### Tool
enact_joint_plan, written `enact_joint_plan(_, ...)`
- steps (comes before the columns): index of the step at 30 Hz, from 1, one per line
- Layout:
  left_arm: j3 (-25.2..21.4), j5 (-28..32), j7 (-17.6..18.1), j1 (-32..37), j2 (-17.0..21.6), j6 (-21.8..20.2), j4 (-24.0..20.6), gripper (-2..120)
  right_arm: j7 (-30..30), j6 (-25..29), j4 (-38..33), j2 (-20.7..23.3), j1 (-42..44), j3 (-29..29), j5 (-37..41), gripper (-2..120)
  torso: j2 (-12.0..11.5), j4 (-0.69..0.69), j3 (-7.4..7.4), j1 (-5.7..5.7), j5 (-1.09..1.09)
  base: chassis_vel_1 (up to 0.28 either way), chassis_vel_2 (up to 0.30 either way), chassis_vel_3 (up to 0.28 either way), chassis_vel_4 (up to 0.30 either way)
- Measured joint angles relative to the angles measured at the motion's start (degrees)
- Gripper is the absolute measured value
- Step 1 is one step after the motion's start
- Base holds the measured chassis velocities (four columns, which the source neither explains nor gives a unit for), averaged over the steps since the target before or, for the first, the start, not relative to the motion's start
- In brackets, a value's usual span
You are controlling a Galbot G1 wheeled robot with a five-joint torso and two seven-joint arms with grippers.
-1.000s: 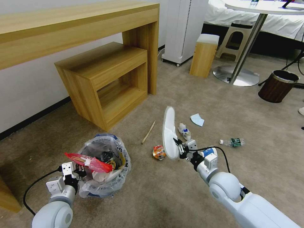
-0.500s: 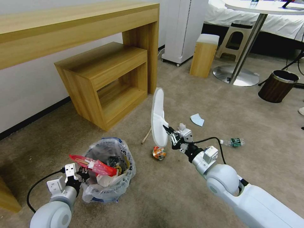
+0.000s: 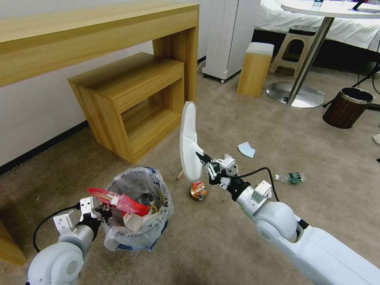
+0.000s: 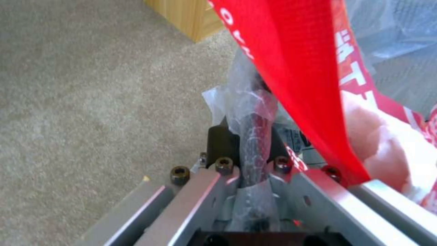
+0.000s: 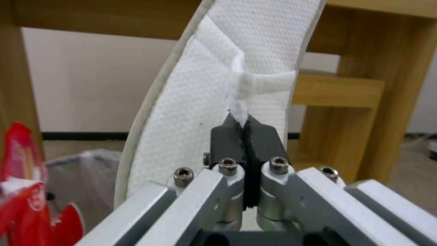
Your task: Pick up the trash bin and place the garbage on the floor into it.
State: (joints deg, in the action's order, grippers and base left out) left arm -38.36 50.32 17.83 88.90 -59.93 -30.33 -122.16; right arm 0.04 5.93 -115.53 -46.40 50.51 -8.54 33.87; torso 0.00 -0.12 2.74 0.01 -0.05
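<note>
The trash bin [image 3: 138, 213], lined with a crinkled clear bag, stands at the lower left, stuffed with a red wrapper [image 3: 118, 202] and white litter. My left gripper [image 3: 101, 211] is shut on its rim; in the left wrist view the left gripper [image 4: 245, 131] pinches the bag-covered rim [image 4: 250, 112] under the red wrapper [image 4: 296, 68]. My right gripper [image 3: 202, 159] is shut on the strap of a white slipper [image 3: 188, 142], held upright in the air to the right of the bin. Seen from the right wrist, the right gripper [image 5: 244, 124] clamps the slipper [image 5: 196, 102] strap, with the bin [image 5: 82, 177] beyond.
On the carpet lie a crushed orange can [image 3: 198, 190], a wooden stick [image 3: 180, 174], pale blue paper [image 3: 246, 149] and a clear bottle [image 3: 292, 177]. A wooden desk with a low shelf unit [image 3: 134, 103] stands behind the bin. A brown wood-grain bin [image 3: 347, 107] sits far right.
My right gripper has lifted the slipper off the floor and carried it left, toward the bin. My left gripper has shifted the bin slightly to the right.
</note>
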Motion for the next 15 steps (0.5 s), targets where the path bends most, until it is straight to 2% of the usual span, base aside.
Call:
enact_joint_plan(8, 2.0, -0.8, -3.9, -1.0, 3.5, 0.5, 1.5, 0, -1.8, 0.9, 0.6, -0.4, -3.3, -2.5, 1.7, 0, 0.0, 0.0, 0.0, 0.0, -0.01, 0.0, 0.0, 0.0, 0.0)
enact_joint_plan(15, 4.9, 0.3, -4.2, -2.6, 6.1, 0.4, 2.4, 0, -2.0, 1.5, 0.9, -1.0, -6.9, -5.6, 3.8, 0, 0.0, -0.01, -0.01, 0.0, 0.0, 0.0, 0.0, 0.0, 0.0)
